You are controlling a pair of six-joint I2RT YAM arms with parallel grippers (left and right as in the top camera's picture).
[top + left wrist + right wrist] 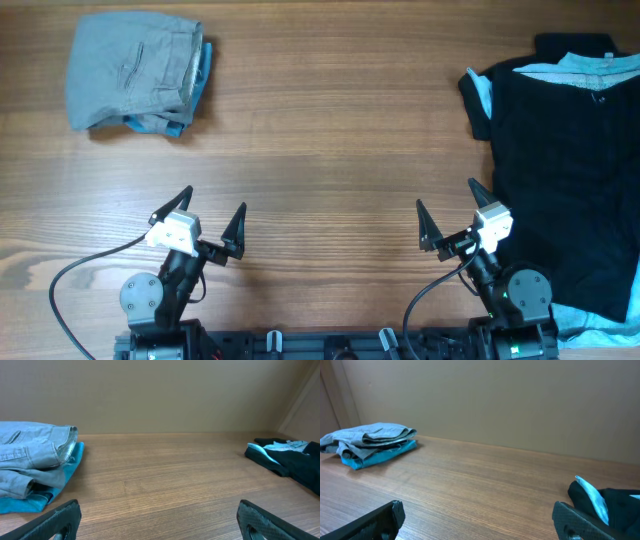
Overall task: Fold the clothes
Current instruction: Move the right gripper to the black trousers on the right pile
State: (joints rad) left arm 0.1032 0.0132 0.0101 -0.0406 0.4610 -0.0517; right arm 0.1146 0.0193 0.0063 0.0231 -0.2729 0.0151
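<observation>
A folded stack of grey trousers over a blue garment [135, 72] lies at the far left of the wooden table; it also shows in the left wrist view [35, 462] and the right wrist view [370, 442]. An unfolded black garment with light blue cloth under it [565, 170] is spread at the right; its edge shows in the left wrist view [285, 457] and the right wrist view [605, 502]. My left gripper [212, 222] is open and empty near the front edge, as the left wrist view [160, 520] shows. My right gripper [452, 215] is open and empty, just left of the black garment, as the right wrist view [480, 517] shows.
The wooden table [330, 130] runs between the two piles. A black cable [75, 275] loops at the front left by the left arm base. A plain beige wall [160, 395] stands behind the table.
</observation>
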